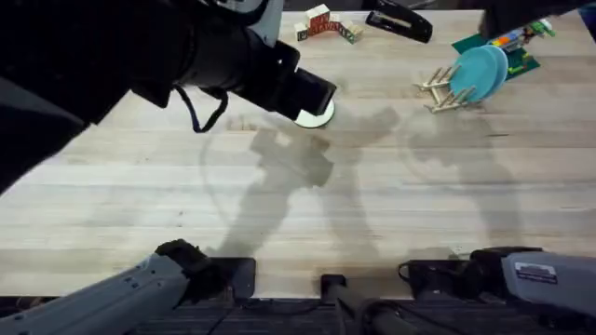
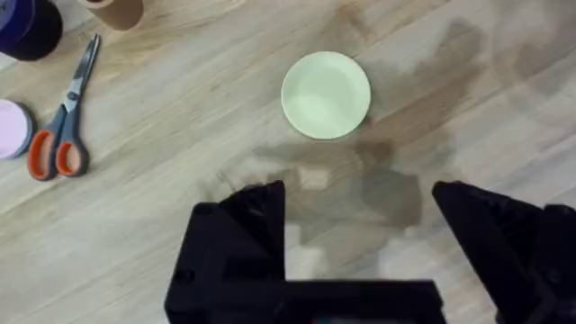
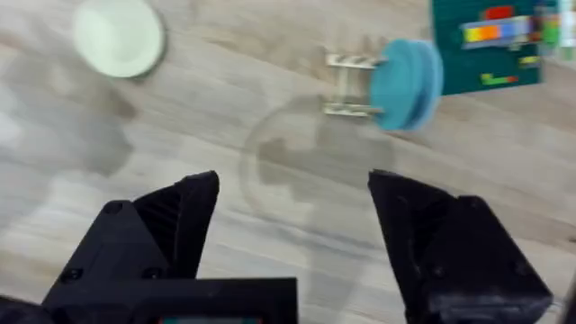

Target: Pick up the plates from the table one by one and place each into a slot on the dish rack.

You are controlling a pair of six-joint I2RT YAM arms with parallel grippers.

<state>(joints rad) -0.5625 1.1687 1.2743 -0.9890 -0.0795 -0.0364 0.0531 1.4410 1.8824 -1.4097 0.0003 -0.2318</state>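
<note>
On the table (image 1: 391, 214), the dish rack (image 1: 445, 91) stands at the far right with two plates (image 1: 480, 71) upright in its slots. A third plate (image 1: 317, 115) lies flat well to its left, near the middle. Scissors (image 2: 63, 126) lie beside a small round dish (image 2: 13, 129).

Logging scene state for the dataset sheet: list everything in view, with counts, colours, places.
Round flat plastic plates in the rack: two, teal and pale blue, standing on edge in the slots.
Cream-yellow round plastic plate: one, flat on the table, partly under the left arm in the overhead view.
Light-wood dowel dish rack: one, far right of the table.
Green toy-brick baseplate: one, behind the rack, with coloured bricks on it.
Orange-handled scissors: one, beside a pink round dish.
Red-and-white lettered blocks: a few, far edge.
Black stapler-like tool: one, far edge.
Light wooden butcher-block table: one.
Left hand: black, open, above the cream-yellow plate.
Right hand: black, open, holding nothing.
</note>
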